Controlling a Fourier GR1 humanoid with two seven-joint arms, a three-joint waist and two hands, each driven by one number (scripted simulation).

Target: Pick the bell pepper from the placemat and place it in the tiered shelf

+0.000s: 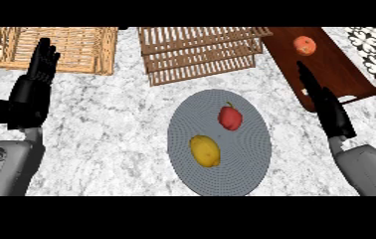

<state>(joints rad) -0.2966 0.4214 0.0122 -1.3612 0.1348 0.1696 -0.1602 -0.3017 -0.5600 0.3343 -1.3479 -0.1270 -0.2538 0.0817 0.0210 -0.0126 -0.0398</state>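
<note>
On the round grey placemat [246,173], toward its one-o'clock part, lies the red bell pepper [231,118] with its stem pointing to twelve, a yellow lemon [205,151] near it at seven o'clock. It looks light, smooth and probably slippery, so taking it round the broad body, not the stem, seems wisest. Both the left hand [35,86] and right hand [327,103] have straight fingers and hold nothing; the wooden tiered shelf [197,51] stands at twelve.

counter [110,128]: grey-white marble | wicker basket [70,49]: far left
</note>
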